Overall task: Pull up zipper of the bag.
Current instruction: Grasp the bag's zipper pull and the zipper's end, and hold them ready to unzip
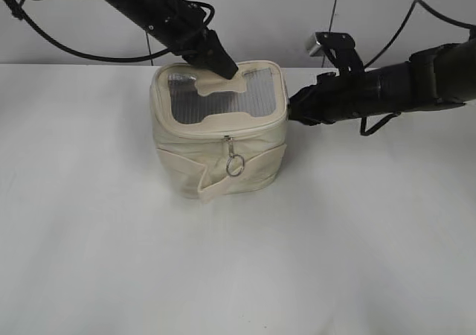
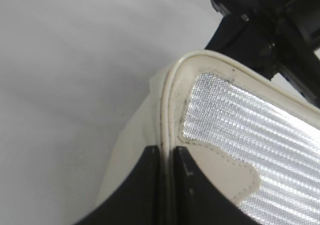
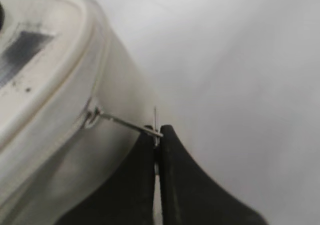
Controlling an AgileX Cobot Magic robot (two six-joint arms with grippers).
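Zipper (image 1: 223,132) line runs round the lid rim of the cream bag (image 1: 219,130), which stands on the white worktop (image 1: 238,260) in the upper middle of the exterior view. One silver pull with a ring (image 1: 234,164) hangs loose down the front face there. At the bag's right side, in the right wrist view, a second metal pull (image 3: 127,124) stretches out from the slider towards the lower middle of the frame, and the right hand (image 3: 157,135) has its black fingers (image 3: 177,180) pressed together on the ring end of it. The left hand (image 2: 167,152), at the bottom of the left wrist view, is pinching the piped edge of the lid (image 2: 163,110) near a rounded corner; in the exterior view it comes down from the upper left onto the lid's far edge.

The step in hand looks like drawing the right-side slider along its track while the left hand steadies the bag. To do it well, the pull should follow the curve of the rim rather than tug outward, since the bag is soft and would likely tip or slide. The grip on the thin ring seems shallow, so a slow, even draw would help keep it from slipping out. The left hand's hold ought to stay firm against the direction of travel.

No brand, label or writing can be read on the bag or the arms.
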